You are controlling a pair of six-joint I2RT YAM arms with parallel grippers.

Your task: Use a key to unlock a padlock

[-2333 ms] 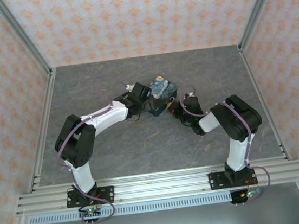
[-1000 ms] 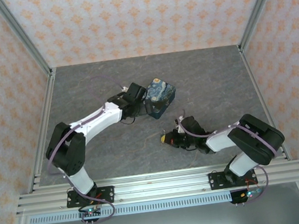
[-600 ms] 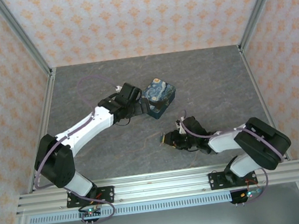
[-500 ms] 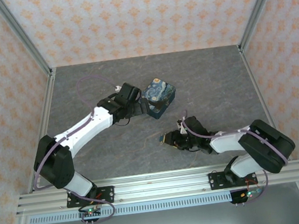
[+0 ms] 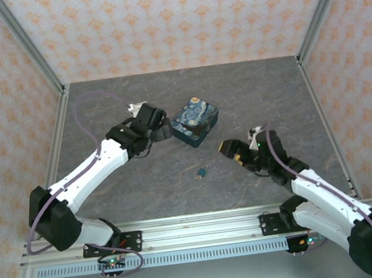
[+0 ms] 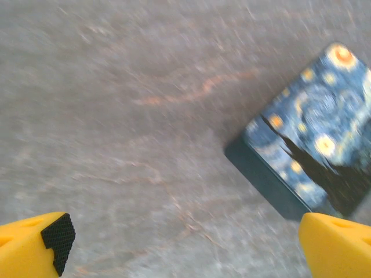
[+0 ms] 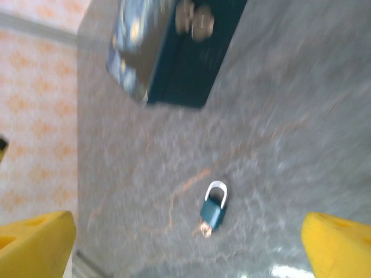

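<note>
A small teal padlock (image 7: 213, 209) is seen lying flat on the grey, marbled bench (image 5: 144, 185), in the open area between the two arms. It is on the near side of the dark blue starry-night tin (image 5: 196, 119) and well apart from it. Its silver shackle is pointed towards the tin, and a tiny pale piece, taken to be the key (image 7: 204, 229), is found at the opposite end of the body, touching it. Whether it is seated in the keyhole cannot be told, since the right wrist view is blurred. The jaws of the right arm (image 5: 314, 191) are spread wide and empty. Their yellow fingers (image 7: 35, 243) are seen at the two lower corners of the wrist view, with the padlock on the bench between and beyond them. In the top view these jaws are placed to the right of the padlock, near it but apart. The jaws of the left arm (image 5: 101, 164) are likewise spread wide and empty, yellow fingers with a black pad (image 6: 58, 237) being shown at the lower corners of the left wrist view. They are placed just to the left of the tin, which is not touched. The tin is set askew to the bench edges.
</note>
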